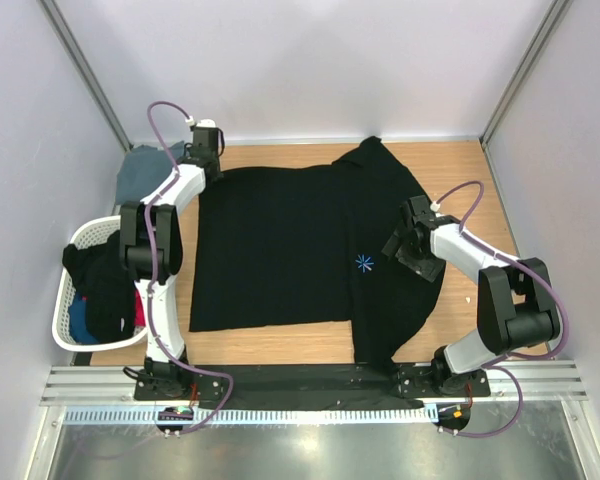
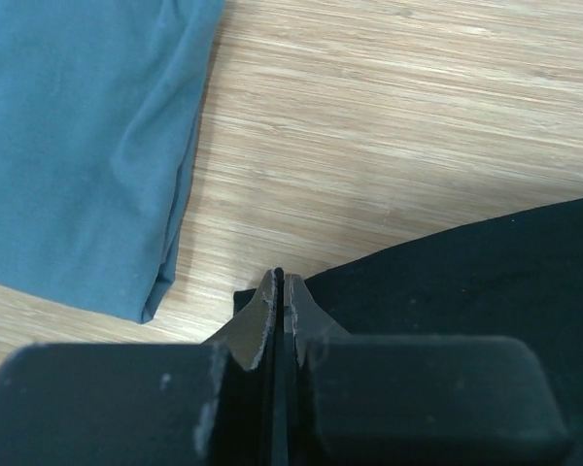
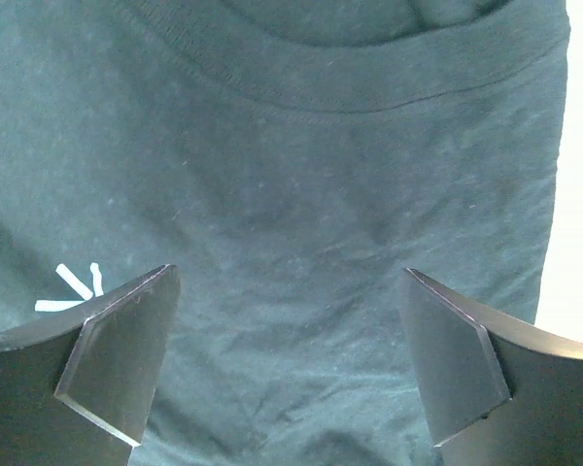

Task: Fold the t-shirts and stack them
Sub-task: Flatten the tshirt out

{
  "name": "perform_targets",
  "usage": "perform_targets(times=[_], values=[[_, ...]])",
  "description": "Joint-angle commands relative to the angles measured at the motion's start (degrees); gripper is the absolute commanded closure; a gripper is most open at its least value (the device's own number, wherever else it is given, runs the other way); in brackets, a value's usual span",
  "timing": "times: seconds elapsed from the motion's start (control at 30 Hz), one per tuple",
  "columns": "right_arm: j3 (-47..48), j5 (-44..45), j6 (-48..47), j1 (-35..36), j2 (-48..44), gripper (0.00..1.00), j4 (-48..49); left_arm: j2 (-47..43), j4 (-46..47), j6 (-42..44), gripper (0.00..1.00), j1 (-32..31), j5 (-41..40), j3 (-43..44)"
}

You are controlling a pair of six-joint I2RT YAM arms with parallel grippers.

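Observation:
A large black t-shirt lies spread flat over the wooden table, its light-blue starburst mark toward the right. My left gripper sits at the shirt's far-left corner, shut, with a thin strip of the black cloth pinched between its fingers. A folded slate grey-blue t-shirt lies just left of that corner, apart from the black one; in the left wrist view this grey-blue t-shirt fills the upper left. My right gripper hovers open above the black shirt below its collar, holding nothing.
A white laundry basket with dark, blue and red clothes stands at the left table edge beside the left arm. Bare wood shows at the far right. Walls close in the back and both sides.

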Motion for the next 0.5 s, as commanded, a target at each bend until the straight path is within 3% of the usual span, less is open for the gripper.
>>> perform_targets(times=[0.0, 0.47], values=[[-0.11, 5.77, 2.62, -0.41, 0.51, 0.00, 0.20, -3.98, 2.43, -0.35, 1.00, 0.01, -0.21, -1.12], [1.03, 13.69, -3.17, -7.52, 6.50, 0.00, -2.18, -4.50, 3.22, 0.96, 1.00, 0.01, -0.91, -2.09]])
